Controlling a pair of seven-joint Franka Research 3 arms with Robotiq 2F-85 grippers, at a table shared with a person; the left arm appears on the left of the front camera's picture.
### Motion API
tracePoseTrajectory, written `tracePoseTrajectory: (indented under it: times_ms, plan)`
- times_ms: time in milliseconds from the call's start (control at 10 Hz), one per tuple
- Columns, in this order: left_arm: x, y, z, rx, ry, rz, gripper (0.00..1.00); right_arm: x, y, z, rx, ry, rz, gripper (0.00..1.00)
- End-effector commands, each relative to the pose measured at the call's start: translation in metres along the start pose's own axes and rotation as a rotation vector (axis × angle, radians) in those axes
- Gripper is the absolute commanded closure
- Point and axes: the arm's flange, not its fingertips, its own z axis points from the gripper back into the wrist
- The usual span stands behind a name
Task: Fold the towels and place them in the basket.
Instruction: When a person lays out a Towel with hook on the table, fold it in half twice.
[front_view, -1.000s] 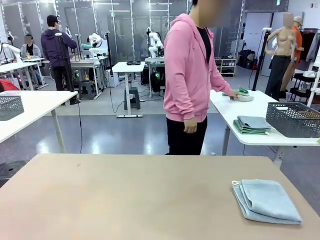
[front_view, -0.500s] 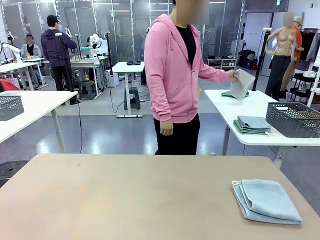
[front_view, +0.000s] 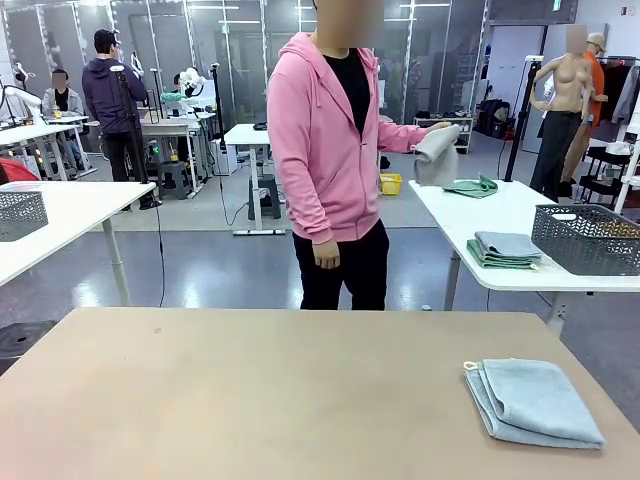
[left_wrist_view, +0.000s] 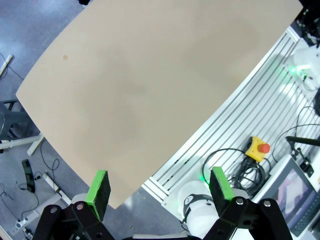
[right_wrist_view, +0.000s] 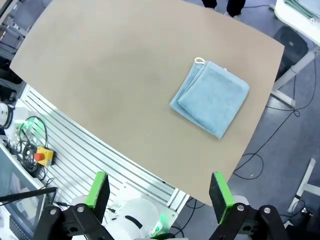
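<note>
a person in a pink hoodie (front_view: 325, 130) stands at the far side of the tan surface (front_view: 250, 390), one arm stretched out sideways at chest height with the hand (front_view: 432, 128) pinching a pale towel (front_view: 438, 158) that hangs limp over a white side table (front_view: 500, 215); the other arm hangs straight down, its hand (front_view: 325, 254) loosely curled at the hip. on that side table sit a dark grey lattice basket (front_view: 590, 238), a small stack of folded cloths (front_view: 505, 249) just beside it and a crumpled green cloth (front_view: 470, 186) farther back. the light blue towel (front_view: 533, 402) lies folded flat on the tan surface near the corner on the robot's right, its small loop toward the middle of the surface. from the right wrist view the right fingers (right_wrist_view: 99, 190) stand spread wide and hold nothing, poised high above the surface's near edge, the blue towel well ahead of them and apart from both green pads. from the left wrist view the left fingers (left_wrist_view: 99, 189) are likewise parted wide and bare, raised above the surface's bare corner, with a yellow stop box (left_wrist_view: 257, 148) and cables on the frame below.
</note>
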Motion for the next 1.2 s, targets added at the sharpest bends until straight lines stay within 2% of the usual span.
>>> tracePoseTrajectory:
  times_ms: [0,1100]
  plan:
    - [0.0007,0.0005,0.0011,0.003,0.000,0.000,0.00,-0.0008,-0.0023,-0.0004,-0.001,0.008,-0.011,0.00]
    - [0.0007,0.0005,0.0011,0.003,0.000,0.000,0.00,-0.0008,-0.0023,-0.0004,-0.001,0.008,-0.011,0.00]
